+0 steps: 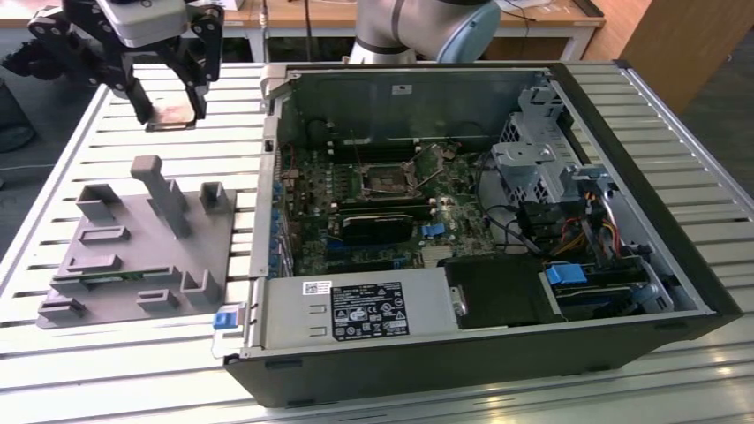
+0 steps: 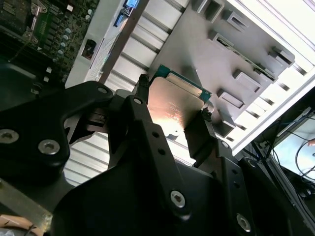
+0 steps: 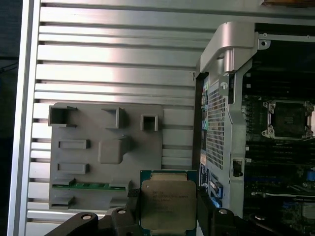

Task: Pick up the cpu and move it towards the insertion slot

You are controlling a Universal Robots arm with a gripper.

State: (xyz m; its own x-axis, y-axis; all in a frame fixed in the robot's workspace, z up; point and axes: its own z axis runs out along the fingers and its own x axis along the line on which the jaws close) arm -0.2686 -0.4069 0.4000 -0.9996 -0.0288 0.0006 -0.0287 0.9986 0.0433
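Note:
The cpu (image 1: 172, 114), a flat square chip with a shiny metal top, is held in the air by my gripper (image 1: 169, 113) at the exterior view's upper left, above the slatted table and beyond the grey fixture plate. Both wrist views show the cpu (image 3: 168, 205) (image 2: 173, 104) clamped between the two black fingers (image 3: 203, 206) (image 2: 205, 133). The insertion slot (image 1: 386, 177), a black square socket with a silver frame, lies on the motherboard inside the open computer case, to the exterior view's right of the gripper, and appears as the insertion slot (image 3: 288, 119) in the first wrist view.
A grey fixture plate (image 1: 136, 243) with raised blocks lies on the slatted metal table (image 1: 130, 371), left of the open computer case (image 1: 471, 221). The case's metal side wall (image 1: 274, 168) stands between gripper and socket. Cables, drive cages and a power supply (image 1: 353, 311) crowd the case.

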